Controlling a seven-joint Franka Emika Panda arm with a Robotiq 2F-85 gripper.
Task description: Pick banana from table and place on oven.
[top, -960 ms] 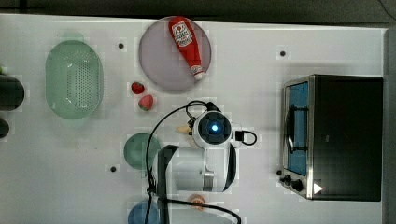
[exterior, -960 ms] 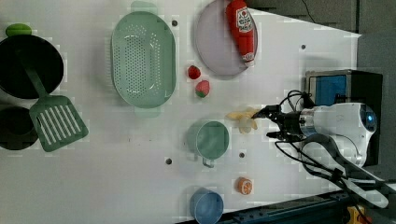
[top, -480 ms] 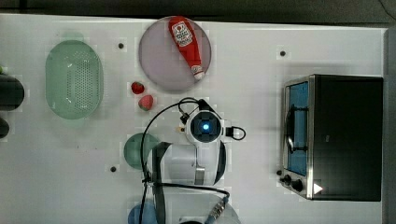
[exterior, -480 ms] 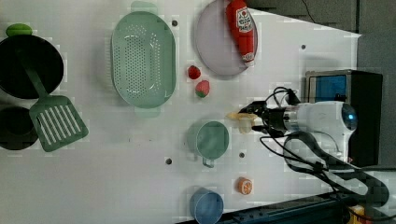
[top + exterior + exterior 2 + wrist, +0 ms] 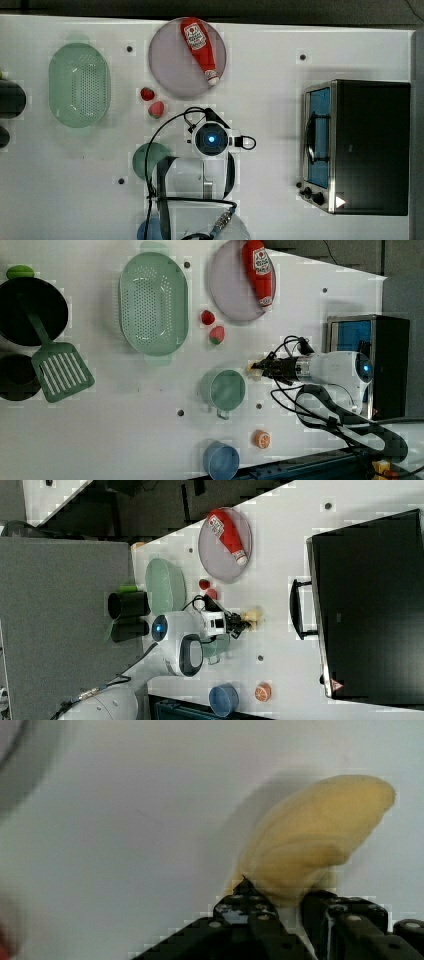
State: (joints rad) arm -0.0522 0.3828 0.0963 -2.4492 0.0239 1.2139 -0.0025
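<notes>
The pale yellow banana (image 5: 310, 840) lies on the white table (image 5: 280, 100), close to the rim of a green mug (image 5: 225, 390). My gripper (image 5: 285, 905) is down at the table, and its two black fingers (image 5: 245, 905) are pinched on the banana's near end. In the left view the gripper (image 5: 260, 367) reaches from the left view's right, with the banana (image 5: 252, 371) showing at its tips. In the top view the arm's wrist (image 5: 212, 140) covers the fruit. The oven (image 5: 370, 145), black-topped with a blue glass door, stands at the top view's right, well apart.
Two strawberries (image 5: 207, 317) lie beside a grey plate (image 5: 227, 295) carrying a ketchup bottle (image 5: 257, 267). A green colander (image 5: 152, 300), an orange slice (image 5: 261, 439), a blue cup (image 5: 220, 460), a black pot (image 5: 30, 310) and a spatula (image 5: 60, 370) are spread over the table.
The arm has shifted toward the top view's left and come down over the banana. The fingers, wide apart before, have closed in on the fruit.
</notes>
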